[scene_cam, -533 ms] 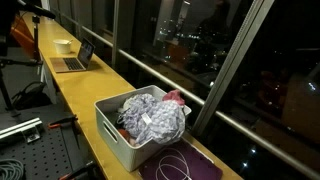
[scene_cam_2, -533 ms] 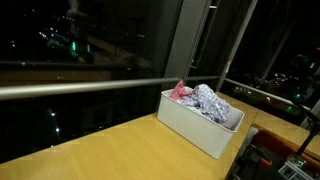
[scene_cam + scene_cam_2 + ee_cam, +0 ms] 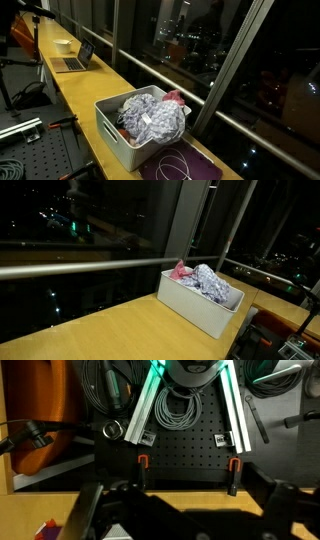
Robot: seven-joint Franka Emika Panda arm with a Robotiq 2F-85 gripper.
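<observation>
My end effector (image 3: 185,515) hangs open and empty.
Clothes (image 3: 150,115) sit heaped in the white bin (image 3: 110,128) at the tabletop's (image 3: 100,330) window edge; I've gripped nothing yet.

The jaws are showing in the wrist view as matt black, angular fingers (image 3: 92,512), with dark linkage bars (image 3: 180,518) running between them.

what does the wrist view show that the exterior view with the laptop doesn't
only the wrist view: the open gripper and two metal rails seen from above. only the exterior view: the white bin heaped with cloths, the laptop and the dark window. both: the black board with holes and the wooden counter.
</observation>
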